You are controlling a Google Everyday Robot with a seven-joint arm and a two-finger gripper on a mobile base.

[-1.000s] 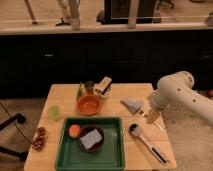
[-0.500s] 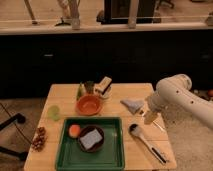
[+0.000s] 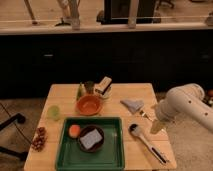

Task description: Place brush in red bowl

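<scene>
The brush lies flat on the wooden table at the front right, its round dark head toward the tray and its slim handle running to the front right edge. The red bowl sits empty near the table's middle, behind the green tray. My gripper hangs from the white arm at the right, just above and right of the brush head. It holds nothing that I can see.
A green tray at the front holds a dark brown bowl with a grey sponge and a small orange ball. A grey cloth, a fork, a green cup and a box lie around.
The arm has shifted right and lowered slightly, bringing the gripper closer to the brush head. The brush and bowl have not moved.
</scene>
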